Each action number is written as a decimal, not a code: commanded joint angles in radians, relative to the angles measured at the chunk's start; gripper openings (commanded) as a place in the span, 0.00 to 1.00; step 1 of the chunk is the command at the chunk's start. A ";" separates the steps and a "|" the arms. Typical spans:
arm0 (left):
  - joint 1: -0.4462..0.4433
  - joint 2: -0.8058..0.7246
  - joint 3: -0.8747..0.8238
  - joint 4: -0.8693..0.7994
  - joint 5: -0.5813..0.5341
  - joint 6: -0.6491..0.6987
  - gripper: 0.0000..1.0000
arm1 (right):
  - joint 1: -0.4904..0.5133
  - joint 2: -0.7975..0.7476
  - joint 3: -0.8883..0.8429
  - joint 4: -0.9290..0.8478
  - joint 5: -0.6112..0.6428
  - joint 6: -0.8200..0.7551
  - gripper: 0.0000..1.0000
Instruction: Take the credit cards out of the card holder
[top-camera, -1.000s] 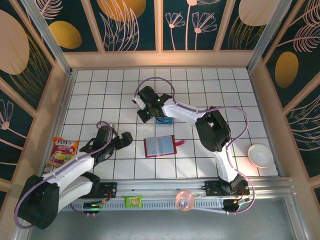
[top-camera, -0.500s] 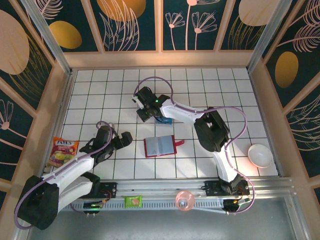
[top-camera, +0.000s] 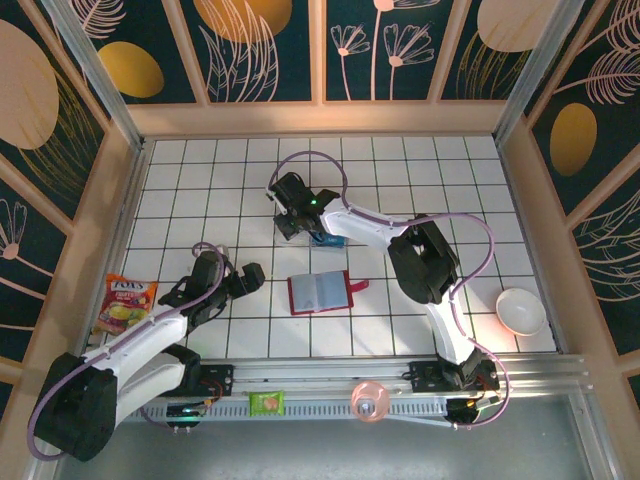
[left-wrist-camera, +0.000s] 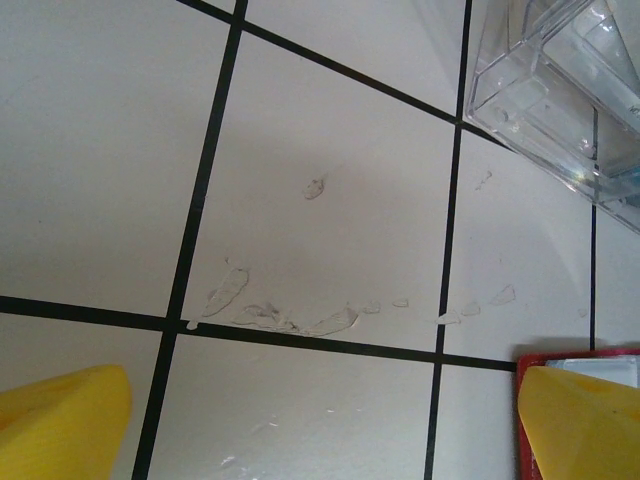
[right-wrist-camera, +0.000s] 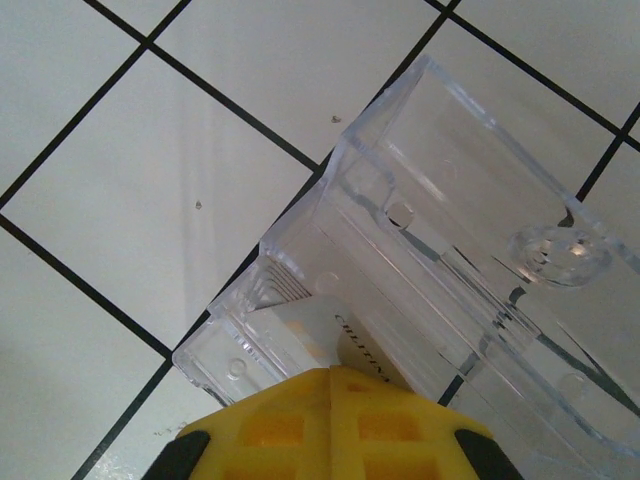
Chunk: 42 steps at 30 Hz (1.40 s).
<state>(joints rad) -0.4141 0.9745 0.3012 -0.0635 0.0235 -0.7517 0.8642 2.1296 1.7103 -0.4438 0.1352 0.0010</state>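
The red card holder (top-camera: 320, 291) lies open on the tiled table, its grey-blue sleeves facing up; a red corner of the card holder (left-wrist-camera: 522, 362) appears in the left wrist view. Behind it sits a clear plastic box (top-camera: 327, 238) (right-wrist-camera: 450, 220) (left-wrist-camera: 560, 90). My right gripper (top-camera: 291, 216) (right-wrist-camera: 330, 385) is shut on a white printed card (right-wrist-camera: 320, 335), whose free end lies inside the box's left compartment. My left gripper (top-camera: 250, 278) (left-wrist-camera: 325, 420) hangs open just left of the card holder, with bare tile between its yellow fingertips (left-wrist-camera: 60, 420).
A snack packet (top-camera: 125, 303) lies at the left edge. A white bowl (top-camera: 521, 311) sits at the right. A pink cup (top-camera: 369, 400) and a green packet (top-camera: 267, 402) rest on the front rail. Wooden walls enclose the table.
My right gripper has edged slightly toward the far side with the card. The left arm and the card holder have not moved.
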 joint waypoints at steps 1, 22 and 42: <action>0.006 -0.014 0.009 -0.010 -0.009 0.009 0.99 | 0.003 -0.031 0.003 0.026 0.032 0.022 0.04; 0.006 -0.036 0.018 0.009 0.020 0.013 0.99 | -0.052 -0.203 -0.135 0.157 -0.229 0.100 0.27; 0.004 0.019 0.001 0.128 0.222 -0.014 0.85 | 0.151 -0.459 -0.638 0.036 -0.306 0.294 0.40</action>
<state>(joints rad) -0.4141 0.9802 0.3031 0.0196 0.1879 -0.7589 0.9596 1.6821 1.0882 -0.3832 -0.1635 0.2649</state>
